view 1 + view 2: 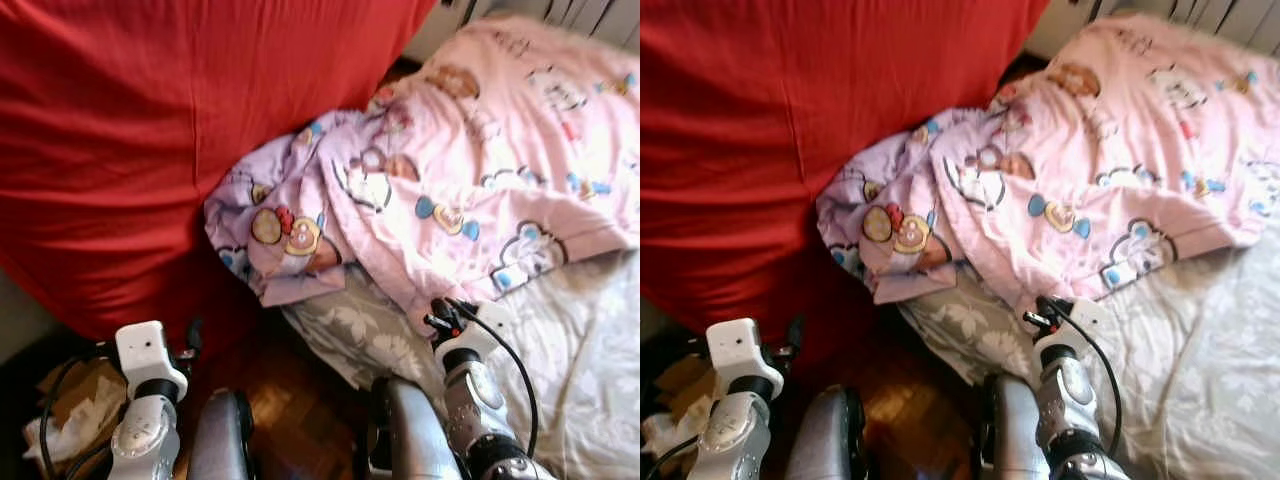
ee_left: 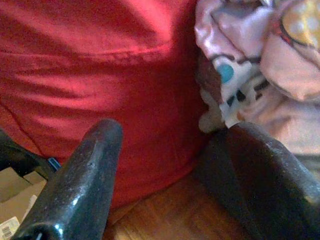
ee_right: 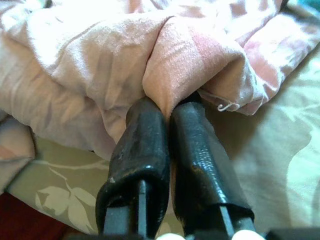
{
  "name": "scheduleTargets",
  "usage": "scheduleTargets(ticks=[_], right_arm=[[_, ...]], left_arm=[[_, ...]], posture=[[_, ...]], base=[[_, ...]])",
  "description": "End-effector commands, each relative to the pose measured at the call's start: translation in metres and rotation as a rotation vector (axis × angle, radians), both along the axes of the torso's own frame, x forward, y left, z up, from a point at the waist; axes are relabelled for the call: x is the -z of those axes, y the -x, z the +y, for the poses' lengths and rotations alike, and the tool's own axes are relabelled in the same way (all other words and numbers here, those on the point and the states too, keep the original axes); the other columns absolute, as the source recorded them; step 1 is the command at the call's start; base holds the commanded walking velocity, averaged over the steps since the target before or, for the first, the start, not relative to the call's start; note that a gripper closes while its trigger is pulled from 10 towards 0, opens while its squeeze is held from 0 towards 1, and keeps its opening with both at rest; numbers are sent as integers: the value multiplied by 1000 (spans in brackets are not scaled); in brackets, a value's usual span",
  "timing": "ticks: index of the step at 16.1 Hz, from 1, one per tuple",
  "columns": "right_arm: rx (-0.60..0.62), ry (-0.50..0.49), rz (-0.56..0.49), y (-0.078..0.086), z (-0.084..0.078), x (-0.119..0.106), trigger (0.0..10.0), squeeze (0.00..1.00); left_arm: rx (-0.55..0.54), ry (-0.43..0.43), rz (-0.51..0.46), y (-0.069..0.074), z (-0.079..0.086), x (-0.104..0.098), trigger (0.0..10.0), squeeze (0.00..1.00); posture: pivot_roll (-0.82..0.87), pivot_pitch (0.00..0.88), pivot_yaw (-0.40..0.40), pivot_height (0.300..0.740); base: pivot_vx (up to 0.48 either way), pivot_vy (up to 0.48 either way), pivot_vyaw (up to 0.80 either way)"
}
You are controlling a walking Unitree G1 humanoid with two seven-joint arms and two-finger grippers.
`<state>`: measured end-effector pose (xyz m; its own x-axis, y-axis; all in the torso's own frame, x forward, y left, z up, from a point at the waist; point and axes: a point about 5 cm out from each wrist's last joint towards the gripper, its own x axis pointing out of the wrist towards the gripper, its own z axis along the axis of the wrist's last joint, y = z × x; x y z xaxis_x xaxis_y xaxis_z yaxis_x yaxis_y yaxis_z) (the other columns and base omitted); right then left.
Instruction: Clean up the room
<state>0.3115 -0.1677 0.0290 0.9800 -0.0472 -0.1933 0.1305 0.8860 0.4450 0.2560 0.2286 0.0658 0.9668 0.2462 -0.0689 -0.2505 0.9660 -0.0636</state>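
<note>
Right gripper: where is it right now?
The right gripper is at the near edge of the bed, on the robot's right, shut on a fold of the pink blanket above the grey leaf-print sheet.

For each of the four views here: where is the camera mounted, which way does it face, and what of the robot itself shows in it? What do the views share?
Left eye view: on the head, looking forward and down at the red cover, pink blanket and bed sheet; both arms show.
Right eye view: same head and scene.
Left wrist view: along the open left gripper toward the red cover and wooden floor.
Right wrist view: along the right gripper, pinching a blanket fold.
Shared: the pink blanket.
</note>
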Motion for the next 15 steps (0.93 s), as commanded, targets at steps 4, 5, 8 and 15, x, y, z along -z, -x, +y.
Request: scheduleTargets(ticks=[4,5,8,15], right_arm=[[-91,53,12,9,6,9,4784,0],[-109,67,5,9,10,8,10000,0],[-162,124,2,7,19,6,10000,0],[-140,180,12,7,10,6,10000,0]], left_arm=[[-57,13,64,9,12,20,10000,0],[-68,28,85,12,13,27,10000,0],[-99,60,206,28,16,59,10000,0],[-91,81,430,51,8,106,10000,0]], posture=[[63,91,-53,576],[59,82,-51,586],[57,44,-54,621],[37,2,-46,696]], base=[[0,0,0],[0,0,0],[0,0,0],[0,0,0]])
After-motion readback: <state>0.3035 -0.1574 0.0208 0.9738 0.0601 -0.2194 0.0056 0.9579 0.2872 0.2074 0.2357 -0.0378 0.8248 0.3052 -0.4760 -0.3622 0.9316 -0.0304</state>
